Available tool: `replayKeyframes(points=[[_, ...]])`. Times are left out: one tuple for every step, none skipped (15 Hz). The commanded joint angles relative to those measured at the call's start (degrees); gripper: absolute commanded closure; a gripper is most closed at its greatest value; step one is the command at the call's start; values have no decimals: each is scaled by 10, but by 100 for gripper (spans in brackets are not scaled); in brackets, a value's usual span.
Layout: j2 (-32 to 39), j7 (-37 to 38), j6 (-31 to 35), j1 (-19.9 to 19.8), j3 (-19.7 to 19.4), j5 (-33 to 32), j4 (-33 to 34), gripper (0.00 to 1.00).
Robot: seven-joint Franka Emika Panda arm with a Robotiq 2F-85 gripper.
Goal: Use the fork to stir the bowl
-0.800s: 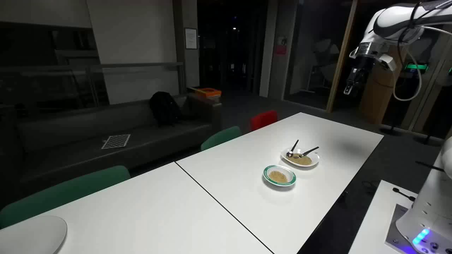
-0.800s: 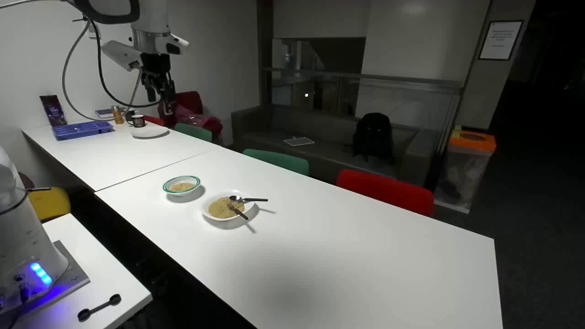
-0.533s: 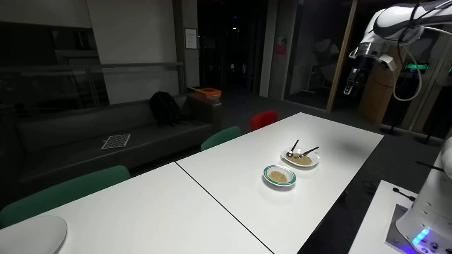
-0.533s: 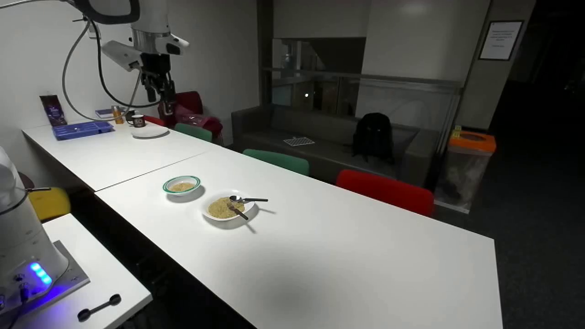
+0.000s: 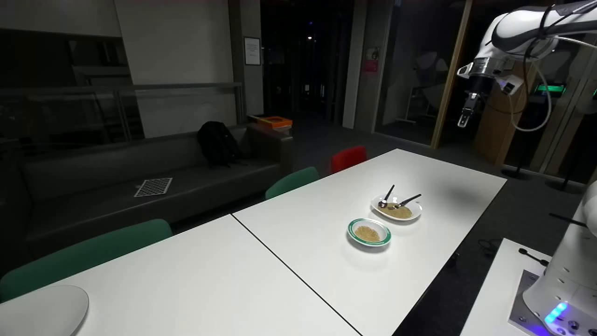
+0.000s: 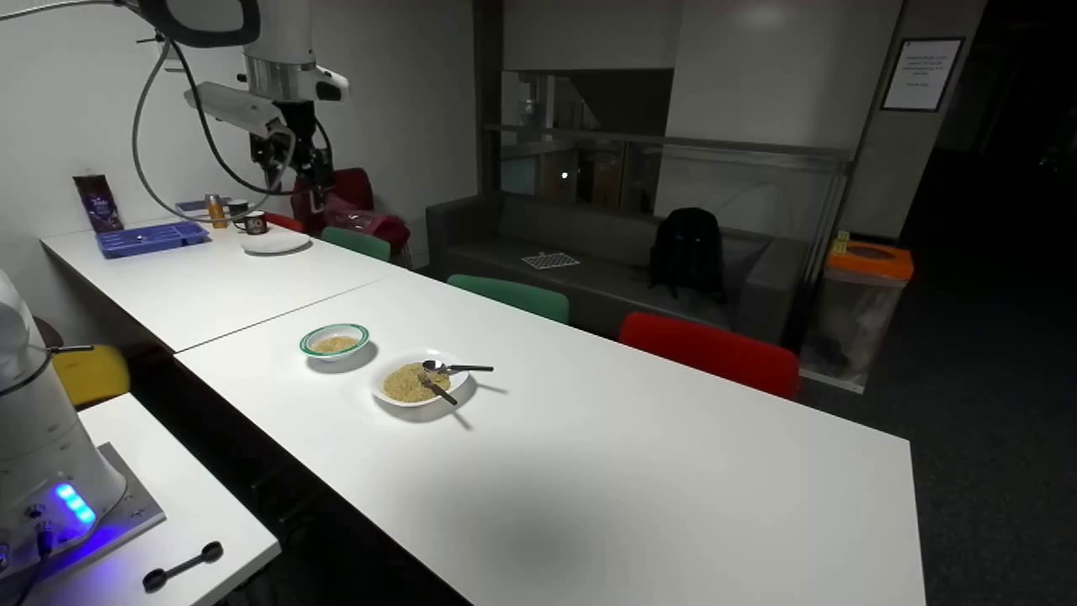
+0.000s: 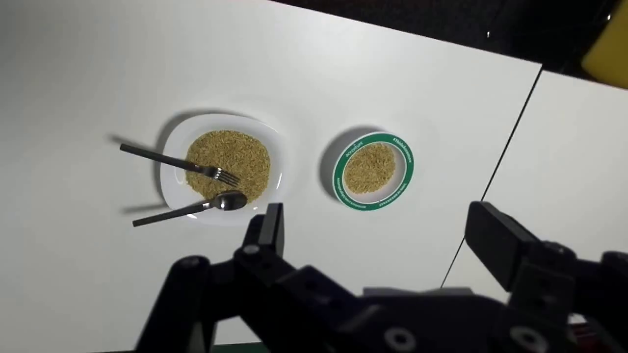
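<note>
End effector (image 7: 375, 223) swivelled slightly, jaws apart and empty; fork (image 7: 181, 163) rests on plate (image 7: 211, 122), left of bowl (image 7: 338, 180) in wrist view, handle past the rim, presumably for easy grasping.

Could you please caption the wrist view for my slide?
Fork and spoon rest on a plate beside a bowl, gripper open.

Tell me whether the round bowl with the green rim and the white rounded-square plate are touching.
Apart: the wrist view shows a strip of white tabletop between the green-rimmed bowl and the white plate.
</note>
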Motion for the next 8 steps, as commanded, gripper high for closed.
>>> replayKeyframes(points=[[22, -126, 20, 5, -15, -12, 4, 0], [28, -162, 27, 4, -18, -12, 4, 0], [39, -201, 33, 4, -23, -12, 5, 0], [50, -240, 41, 2, -27, -12, 6, 0], [65, -280, 52, 2, -32, -8, 9, 0], [78, -320, 71, 0, -35, -7, 9, 0], [99, -361, 97, 0, -42, 0, 10, 0], [121, -388, 115, -4, -44, 2, 15, 0]])
